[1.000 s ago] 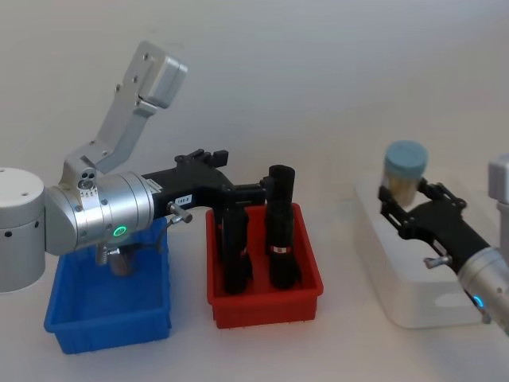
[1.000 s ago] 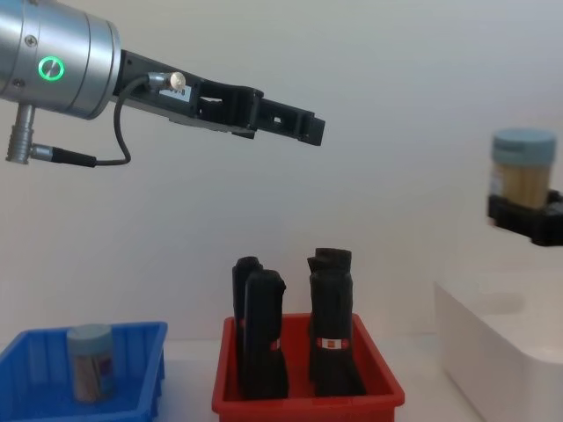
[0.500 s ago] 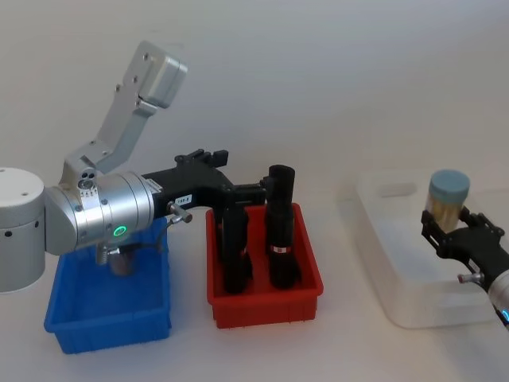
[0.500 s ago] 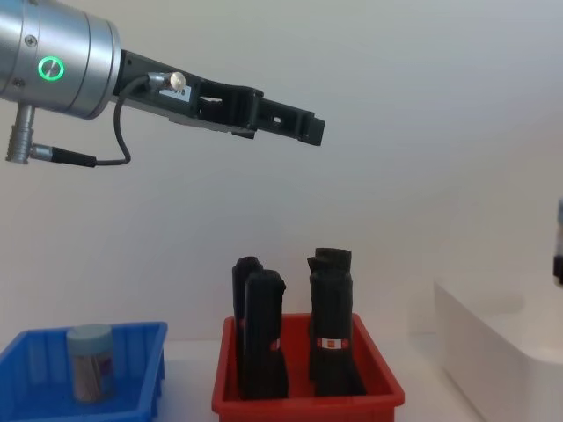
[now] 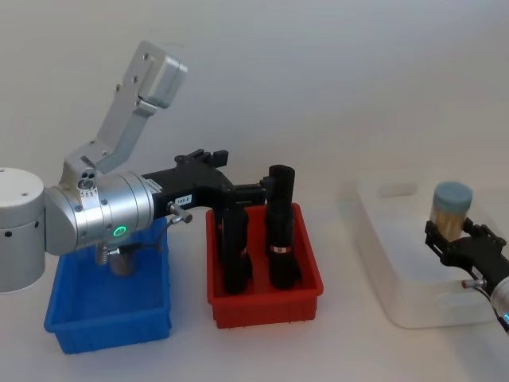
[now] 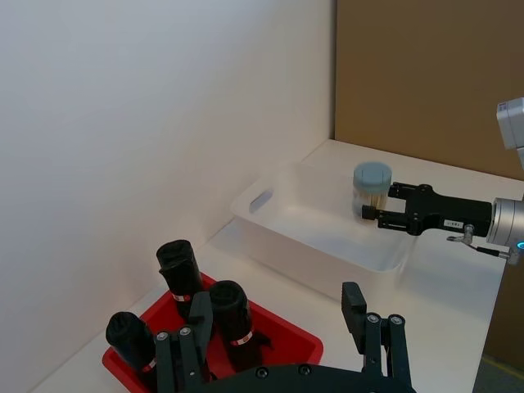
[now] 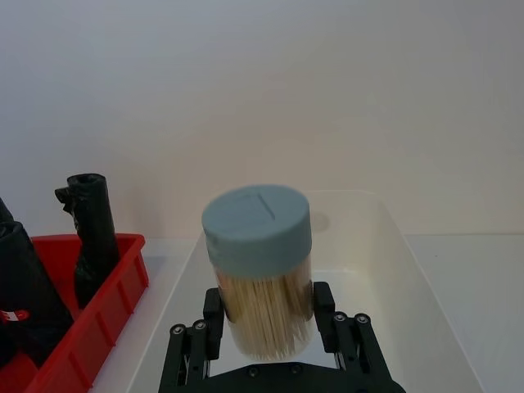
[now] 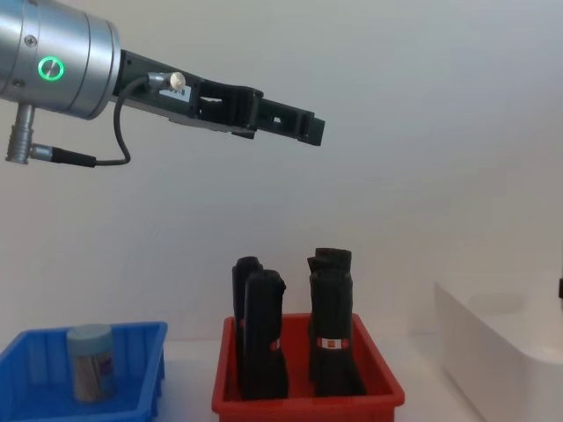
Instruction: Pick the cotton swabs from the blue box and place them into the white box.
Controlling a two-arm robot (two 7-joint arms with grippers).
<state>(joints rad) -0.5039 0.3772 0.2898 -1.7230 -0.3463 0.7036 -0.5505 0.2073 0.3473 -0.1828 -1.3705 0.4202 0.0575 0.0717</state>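
While the right end effector [image 5: 455, 235] clamps a jar of cotton swabs [image 5: 452, 208] by its clear body, the pale blue-grey lid is up and the jar stands upright over the open white box [image 5: 387, 231], towards the near right part of it. From the right wrist view the tan sticks show packed inside, with the box floor behind them. I cannot tell whether the jar's base sits below the rim.

Over on the left, the left end effector [image 8: 303, 128] hangs high above the red bin [image 5: 266, 306], empty, its fingers spread wide. Black rolled items [image 5: 280, 231] stand upright in that bin. One more jar of swabs [image 8: 91, 362] stands in the blue box [image 5: 107, 328], which sits on the table [image 5: 342, 350] just left of the red bin.
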